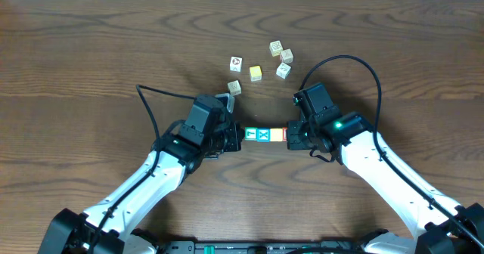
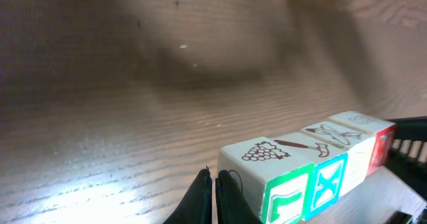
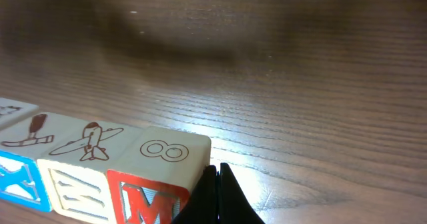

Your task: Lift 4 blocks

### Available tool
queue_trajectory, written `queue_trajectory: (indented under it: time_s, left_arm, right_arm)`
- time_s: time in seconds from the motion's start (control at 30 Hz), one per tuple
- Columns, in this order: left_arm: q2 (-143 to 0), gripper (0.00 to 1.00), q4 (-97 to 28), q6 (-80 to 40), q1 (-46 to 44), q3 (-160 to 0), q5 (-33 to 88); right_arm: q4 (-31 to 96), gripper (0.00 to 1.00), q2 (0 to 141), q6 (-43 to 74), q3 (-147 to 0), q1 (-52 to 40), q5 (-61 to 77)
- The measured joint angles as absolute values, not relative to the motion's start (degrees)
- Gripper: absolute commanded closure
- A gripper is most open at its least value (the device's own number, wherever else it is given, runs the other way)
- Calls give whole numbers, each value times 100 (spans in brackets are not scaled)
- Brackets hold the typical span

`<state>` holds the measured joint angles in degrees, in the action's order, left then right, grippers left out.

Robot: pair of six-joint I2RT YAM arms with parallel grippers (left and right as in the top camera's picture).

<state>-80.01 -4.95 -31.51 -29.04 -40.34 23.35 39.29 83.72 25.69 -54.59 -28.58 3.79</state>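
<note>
Evidently the squeeze is on: above the desk [image 1: 91, 50], the row of four blocks [image 1: 265, 134] sits end to end between the left pincer [image 1: 239, 136] and the right pincer [image 1: 290, 135]. Both are closed tight and press as pushers. Next, I judge, both arms must rise together with even inward pressure. Only overhead shows loose cubes [image 1: 261, 61] beyond the pincers. The wrist and overhead views show the red M block [image 3: 150, 197] touching the right pincer.

A dark brown, wood-grained table [image 1: 83, 42] carries a loose cluster of cream-faced cubes [image 1: 237, 62] on its far half. A pale yellow cube [image 1: 255, 73] sits among them, touching none. The two farthest cream ones sit just beside each other.
</note>
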Motion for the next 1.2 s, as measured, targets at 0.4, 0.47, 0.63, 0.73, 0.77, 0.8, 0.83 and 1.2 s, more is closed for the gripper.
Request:
queue_trajectory:
  time_s: [0.4,0.47,0.63,0.73,0.77,0.8,0.83,1.2]
  left_arm:
    - [-7992,93,-504,-3151,-2904,-4045,2318]
    - [-7992,93,-504,-3151,-2904,-4045,2318]
    - [-7992,93,-504,-3151,-2904,-4045,2316]
    - [-7992,93,-493,-3151,-2904,-4045,2318]
    - [-7992,93,-495,-3153,-2904,-4045,2316]
    - [-7992,93,-495,-3151,-2904,-4045,2316]
    - [-7992,93,-495,-3151,-2904,-4045,2318]
    - [-7992,93,-495,-3153,-2904,-4045,2318]
  right_arm:
    - [3927,99,8372,2569,-5459,-2858,377]
    - [3929,99,8372,2569,-5459,-2858,377]
    - [3927,99,8359,2569,-5459,-2858,377]
    - [3933,99,8313,2569,-5459,-2858,377]
    - [3933,99,8302,2569,-5459,-2858,375]
    - [3935,99,8296,2569,-5459,-2858,375]
    - [3935,99,8274,2569,-5459,-2858,375]
    - [3938,99,8189,2569,-5459,-2858,375]
